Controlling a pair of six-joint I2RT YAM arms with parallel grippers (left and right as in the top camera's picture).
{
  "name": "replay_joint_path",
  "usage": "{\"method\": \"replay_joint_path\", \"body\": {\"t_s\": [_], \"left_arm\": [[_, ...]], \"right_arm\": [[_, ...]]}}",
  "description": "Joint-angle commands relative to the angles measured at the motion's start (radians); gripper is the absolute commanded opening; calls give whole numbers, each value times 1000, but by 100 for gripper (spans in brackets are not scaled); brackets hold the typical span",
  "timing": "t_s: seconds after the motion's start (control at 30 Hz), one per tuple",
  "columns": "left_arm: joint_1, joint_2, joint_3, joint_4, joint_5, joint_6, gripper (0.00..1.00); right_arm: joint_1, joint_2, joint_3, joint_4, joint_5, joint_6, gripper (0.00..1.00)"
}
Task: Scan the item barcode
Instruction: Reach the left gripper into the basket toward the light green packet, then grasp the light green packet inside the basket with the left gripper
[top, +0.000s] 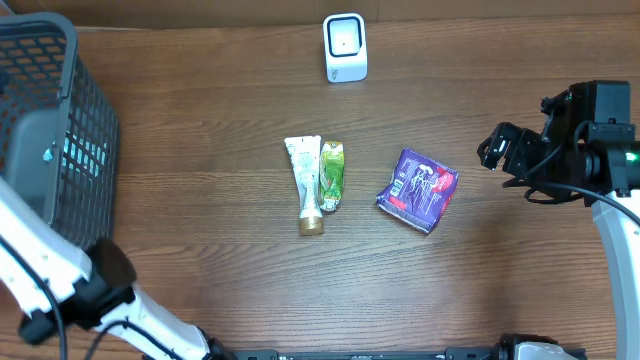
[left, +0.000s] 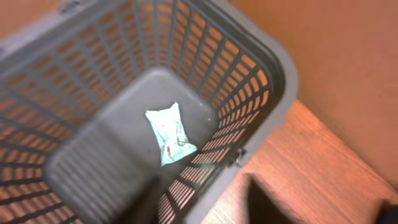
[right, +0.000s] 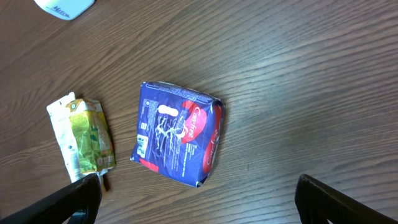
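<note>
My left gripper hangs over the dark grey plastic mesh basket. Its fingers are only blurred dark shapes at the frame's bottom edge, parted with nothing between them. A pale mint wrapped packet lies loose on the basket floor. My right gripper hangs spread wide and empty near the purple-and-red foil pack, barcode up on the brown wooden table. A crumpled green sachet and a white gold-capped tube lie side by side; the white box-shaped scanner stands well apart
</note>
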Motion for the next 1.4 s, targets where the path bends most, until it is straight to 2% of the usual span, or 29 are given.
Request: {"method": "replay_joint_path", "body": {"t_s": [0.0,0.03,0.07,0.17,0.3,0.5,0.63,0.87,0.93,1.37], "left_arm": [[3,92,-46,-15,-45,-8,86],[3,108,-55,-19,-45,-19,93],[3,130,-68,-23,-45,-30,95],[3,199,-105,-25,-45,-73,96],[5,311,-135,-21,-1,-98,94],[7,402,-139,-19,-14,-109,88],[26,404,-142,1,-33,-105,89],[58,398,-142,-2,-31,-93,83],[61,370,-142,-2,-38,-78,80],[74,178,-142,-74,-61,-86,80]], "right_arm": [[-3,-2,5,6,-5,-22,100],[-3,-2,5,6,-5,-22,100],[-3,-2,5,5,-5,-22,100],[-3,-2,5,1,-5,-22,100],[-3,-2,5,-15,-5,-22,100],[-3,-2,5,-46,-5,-47,100],[-3,-2,5,-50,-5,-48,100],[-3,-2,5,-48,-9,-48,100],[-3,-2,5,-49,-9,-48,100],[-3,-2,5,-39,-9,-48,100]]}}
